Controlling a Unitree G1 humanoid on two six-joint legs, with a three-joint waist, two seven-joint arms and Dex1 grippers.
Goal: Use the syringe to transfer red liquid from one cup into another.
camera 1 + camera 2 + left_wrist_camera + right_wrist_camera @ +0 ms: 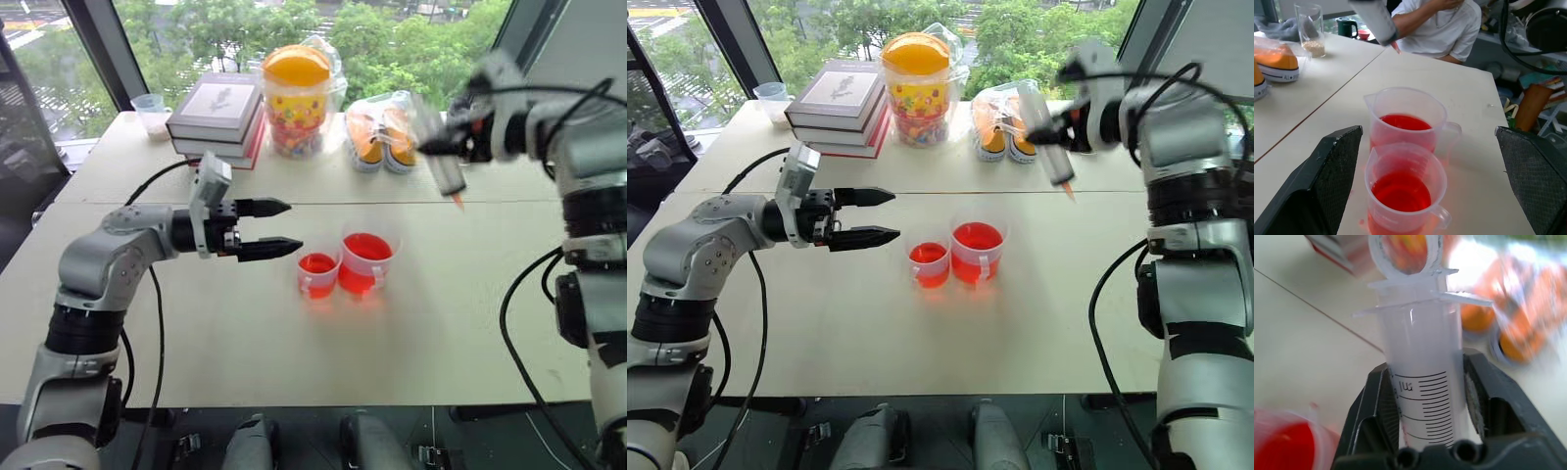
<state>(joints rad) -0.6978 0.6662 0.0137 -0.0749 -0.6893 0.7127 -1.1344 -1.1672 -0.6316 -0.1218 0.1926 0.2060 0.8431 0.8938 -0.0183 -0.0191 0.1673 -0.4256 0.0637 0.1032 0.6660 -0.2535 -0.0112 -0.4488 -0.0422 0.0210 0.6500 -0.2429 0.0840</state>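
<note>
Two cups of red liquid stand touching on the desk. Left claw spread beside them. Right claw pinches the syringe off to the right of the cups, tip down.

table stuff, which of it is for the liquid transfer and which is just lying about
For the job:
- syringe, held in the right end effector
- smaller cup of red liquid
- larger cup

Lying about:
- books
- candy jar
- bagged shoes

Head stereo pair looks down over the table, sharing both cups. Left wrist cam sits close behind the cups; right wrist cam is tight on the syringe.
</note>
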